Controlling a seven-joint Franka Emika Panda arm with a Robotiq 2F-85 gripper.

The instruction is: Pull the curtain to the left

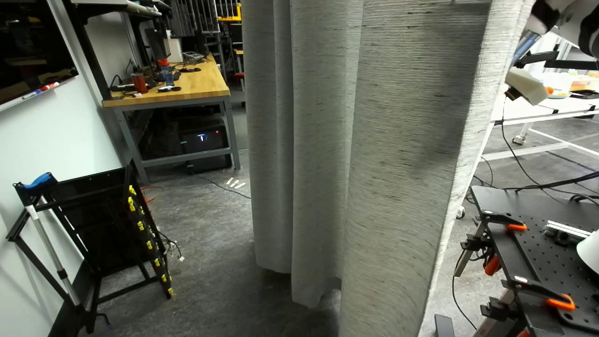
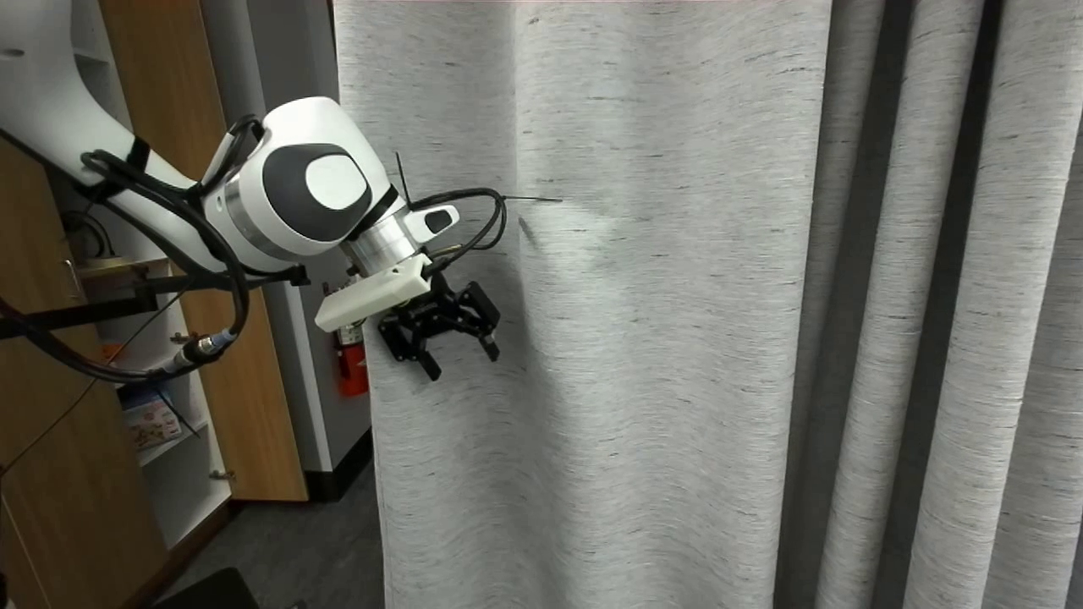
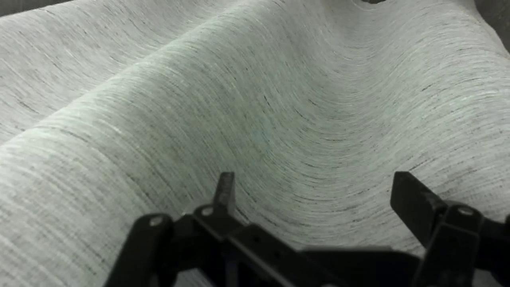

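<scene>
The curtain is a pale grey woven drape with deep vertical folds. It hangs in both exterior views [image 1: 407,154] [image 2: 668,321] and fills most of the wrist view [image 3: 271,103]. In an exterior view my gripper [image 2: 462,361] is in front of the curtain near its left edge, pointing downward. In the wrist view my gripper [image 3: 314,175] has its two black fingers wide apart, with nothing between them. The fabric lies beyond the fingertips, and I cannot tell whether they touch it. In the exterior view that shows the desk, the curtain hides the gripper.
A wooden-topped desk [image 1: 201,84] and a black folded frame [image 1: 103,224] stand on one side of the curtain. A black perforated table [image 1: 552,252] and a white table [image 1: 538,119] stand on the other. A wooden cabinet [image 2: 51,440] and a red fire extinguisher [image 2: 351,372] are behind the arm.
</scene>
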